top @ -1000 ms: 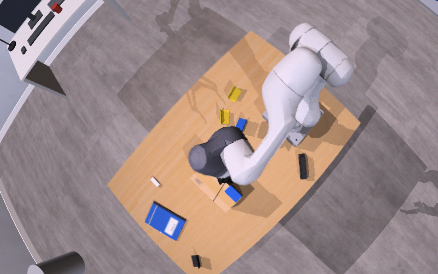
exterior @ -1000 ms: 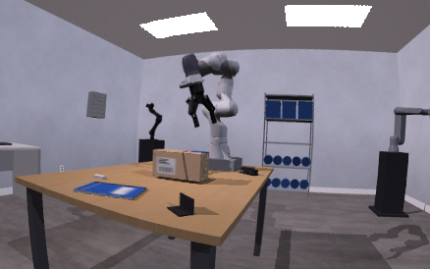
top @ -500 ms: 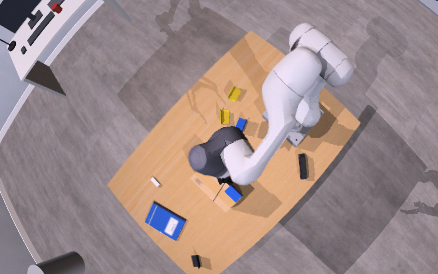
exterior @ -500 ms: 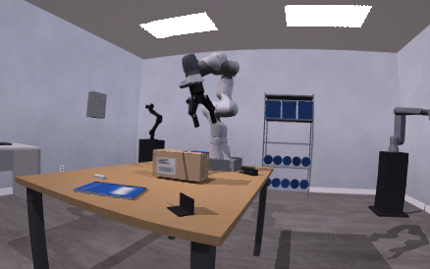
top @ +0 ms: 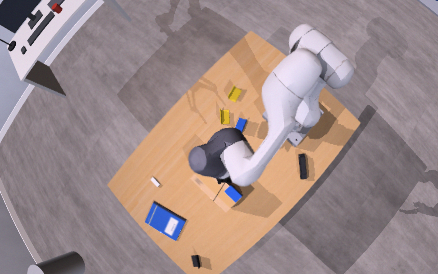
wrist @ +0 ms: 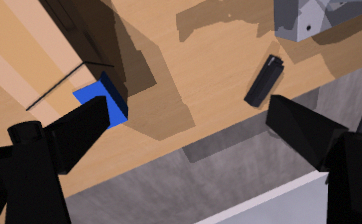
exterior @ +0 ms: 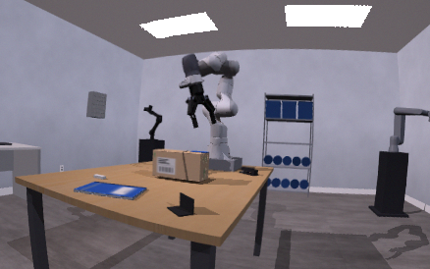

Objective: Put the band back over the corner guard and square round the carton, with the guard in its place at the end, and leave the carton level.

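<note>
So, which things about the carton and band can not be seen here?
- Top view: the arm hides most of the carton.
- Wrist view: the frame edge cuts the carton; the band is only partly visible.
- Exterior view: the blue corner guard is too small to judge its seating.

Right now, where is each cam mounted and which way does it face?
Top: overhead, looking down at the table; white arm covers most of the carton.
Exterior: at room level off one table corner, facing the carton; whole arm, open end effector held high.
Wrist: on the end effector, looking down; both fingers frame the blue corner guard.
Shared: top and wrist both show the guard.
</note>
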Motion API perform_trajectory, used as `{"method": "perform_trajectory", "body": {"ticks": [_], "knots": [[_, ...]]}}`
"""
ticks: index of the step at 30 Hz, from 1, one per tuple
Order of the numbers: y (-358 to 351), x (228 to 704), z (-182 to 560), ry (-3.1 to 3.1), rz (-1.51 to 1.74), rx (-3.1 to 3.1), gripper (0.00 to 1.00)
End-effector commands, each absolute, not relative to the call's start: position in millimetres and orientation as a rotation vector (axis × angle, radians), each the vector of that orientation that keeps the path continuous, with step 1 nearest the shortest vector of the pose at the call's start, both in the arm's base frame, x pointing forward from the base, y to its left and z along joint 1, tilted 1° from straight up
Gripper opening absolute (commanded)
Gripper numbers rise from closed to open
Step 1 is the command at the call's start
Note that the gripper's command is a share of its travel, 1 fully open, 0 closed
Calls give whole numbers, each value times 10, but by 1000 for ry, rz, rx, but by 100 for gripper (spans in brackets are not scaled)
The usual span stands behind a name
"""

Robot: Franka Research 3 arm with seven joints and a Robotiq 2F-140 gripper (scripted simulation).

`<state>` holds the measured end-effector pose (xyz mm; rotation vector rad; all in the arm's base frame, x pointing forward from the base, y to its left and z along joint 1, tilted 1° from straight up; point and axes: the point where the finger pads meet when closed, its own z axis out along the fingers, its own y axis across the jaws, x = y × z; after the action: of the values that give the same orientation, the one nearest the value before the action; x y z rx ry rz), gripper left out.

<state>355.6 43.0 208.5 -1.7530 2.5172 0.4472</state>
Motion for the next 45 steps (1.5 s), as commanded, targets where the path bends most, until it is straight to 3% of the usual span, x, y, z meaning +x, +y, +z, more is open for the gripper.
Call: {"method": "perform_trajectory", "body": {"ticks": [1, 45], "knots": [[399, 3602, 2073, 2575, 427, -1689, 100], [74, 4204, 1785, 3075, 136, -799, 100]]}}
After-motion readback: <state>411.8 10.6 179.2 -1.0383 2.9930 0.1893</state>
